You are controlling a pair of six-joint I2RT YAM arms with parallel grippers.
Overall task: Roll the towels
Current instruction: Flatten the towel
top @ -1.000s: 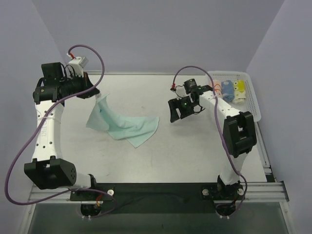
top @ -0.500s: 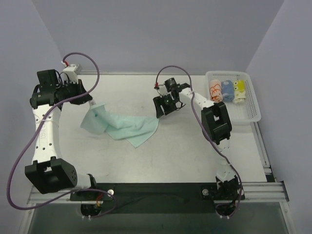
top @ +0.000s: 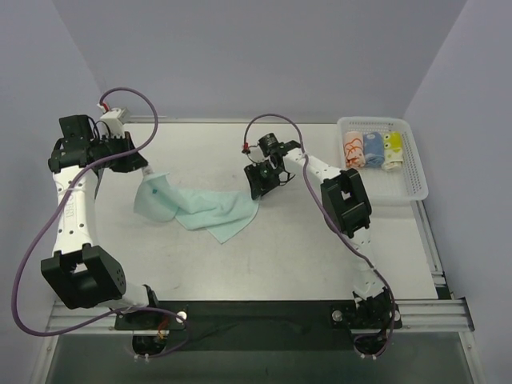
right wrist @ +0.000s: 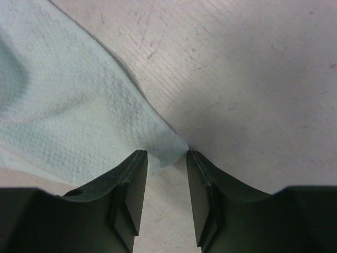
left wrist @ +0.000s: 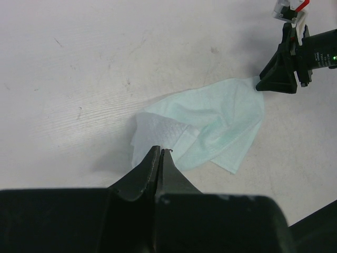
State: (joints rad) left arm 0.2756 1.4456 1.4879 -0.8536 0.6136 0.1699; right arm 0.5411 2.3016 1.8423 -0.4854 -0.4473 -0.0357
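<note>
mint towel (right wrist: 79, 105) corner btwn parted right end effector (right wrist: 166, 155), rest cropped

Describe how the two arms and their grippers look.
The left arm and right arm match: white tube-like links joined by boxy black joints. A purple cable loops loosely along each, ending in a red-and-white plug near the wrist. The left gripper and right gripper have black, wedge-shaped fingers with flat inner faces. A small green light glows beside the right gripper.

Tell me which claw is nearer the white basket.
Right. The right claw is mid-table at a corner of the mint towel, left of the basket; the left claw pinches its far-left end.
</note>
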